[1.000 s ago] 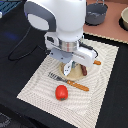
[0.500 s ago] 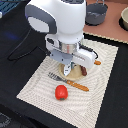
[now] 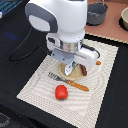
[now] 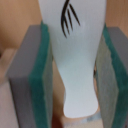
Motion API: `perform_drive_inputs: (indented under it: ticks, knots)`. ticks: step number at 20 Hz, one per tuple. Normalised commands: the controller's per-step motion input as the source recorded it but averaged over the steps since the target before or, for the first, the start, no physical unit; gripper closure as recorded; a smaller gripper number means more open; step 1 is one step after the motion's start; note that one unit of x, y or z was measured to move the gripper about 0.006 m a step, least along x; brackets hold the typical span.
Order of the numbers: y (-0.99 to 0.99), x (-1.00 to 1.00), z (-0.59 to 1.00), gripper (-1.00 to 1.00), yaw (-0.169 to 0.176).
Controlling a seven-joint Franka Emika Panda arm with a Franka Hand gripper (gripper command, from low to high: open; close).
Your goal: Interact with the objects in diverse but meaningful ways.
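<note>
We see a pale striped placemat lying on a black tabletop, with a dark grey pot and a cream bowl standing well apart on a tan surface toward the far side. On the placemat rests a tan round plate, and just in front of it lies an orange-handled fork.

The white arm reaches straight down over the plate, hiding most of it, and its gripper hangs just above the plate's surface. In the wrist view we find the two teal-padded fingers pressed against either side of a pale-blue-and-white object, so the gripper is clenched on it. The object looks pale blue-white, with a dark branching mark near one end.

A round red tomato sits on the placemat, near the fork's tines and apart from the plate. A dark brown sausage lies on the plate beside the gripper, toward the exterior view's right.
</note>
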Motion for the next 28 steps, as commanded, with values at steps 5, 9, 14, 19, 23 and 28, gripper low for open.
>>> perform_drive_inputs:
  ticks: [5,9,14,19,23,28]
  knots:
    - [-0.04,-0.53,0.73,1.00,-0.003]
    - [-0.37,-0.71,0.08,1.00,0.000]
    - [-0.57,-0.72,-0.16,1.00,0.024]
    - [-0.75,-0.61,-0.34,1.00,0.011]
    - [-0.84,-0.56,-0.34,1.00,0.000]
    - [-0.85,-0.54,-0.35,1.00,0.000]
